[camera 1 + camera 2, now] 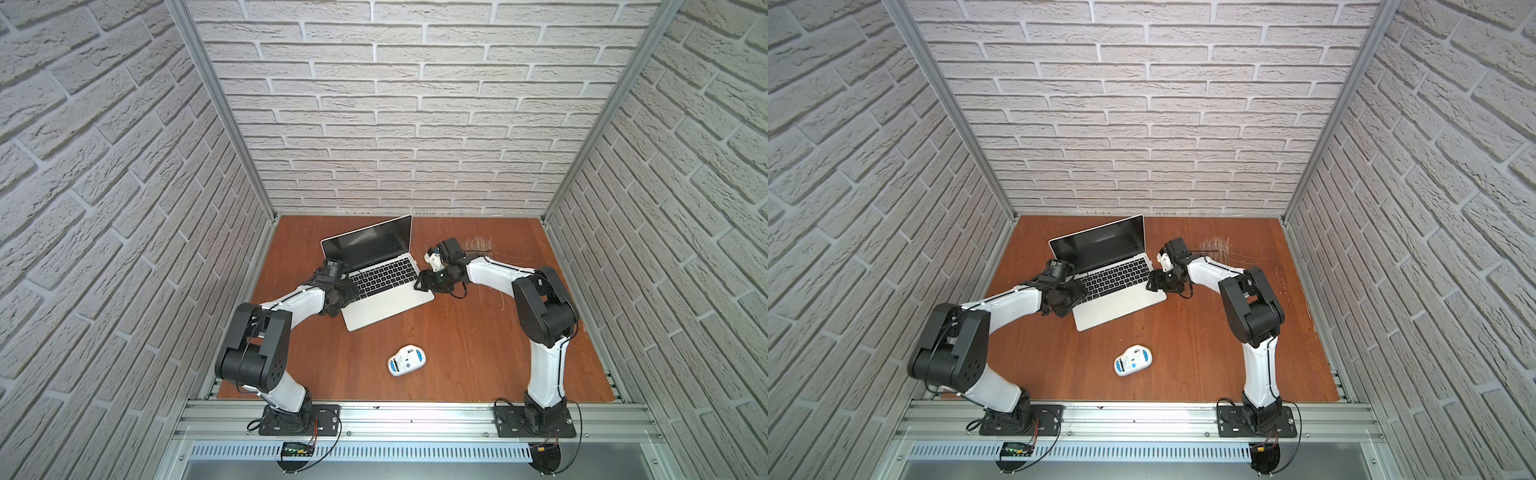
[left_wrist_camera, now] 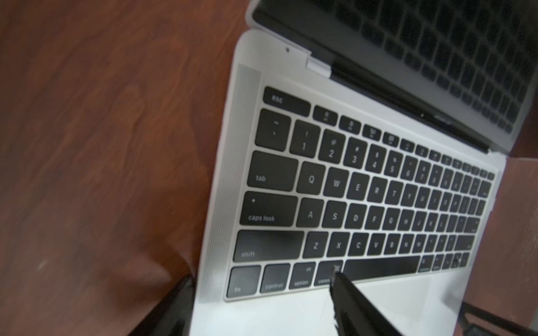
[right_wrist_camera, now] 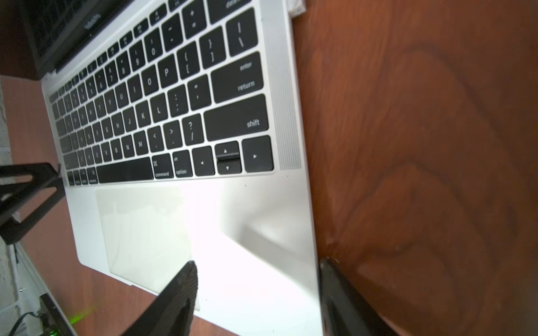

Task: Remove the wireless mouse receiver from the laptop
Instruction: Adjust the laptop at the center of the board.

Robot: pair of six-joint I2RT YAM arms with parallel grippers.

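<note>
- The left tool (image 2: pixel 259 277) has its jaws apart, astride the left side edge of the laptop (image 2: pixel 393 302). One finger (image 2: pixel 349 299) hangs over the palm rest by the command key. The other sits off the edge, over the reddish wooden surface (image 2: pixel 87 145). We see nothing held between them.
- The right tool (image 3: pixel 259 261) is spread too, astride the laptop's right side edge near its front corner. One finger (image 3: pixel 180 291) is over the corner of the trackpad and the other is beyond the edge, above the wood. We cannot tell whether either finger touches the laptop.
- In both top views the laptop (image 1: pixel 386 307) (image 1: pixel 1117 309) stands open toward the back middle of the surface (image 1: pixel 478 353). It is turned at an angle and its screen is dark. The left tool (image 1: pixel 347 291) is at its left side and the right tool (image 1: pixel 423 284) at its right.
- In the right wrist view a small white block (image 3: pixel 295 7) juts from the laptop's right side edge, beside the upper rows of the keyboard. What it is we cannot tell.
- A white mouse (image 1: pixel 406 360) (image 1: pixel 1133 360) lies underside up on the surface. It is nearer the front than the laptop and well apart from it and from both tools.
</note>
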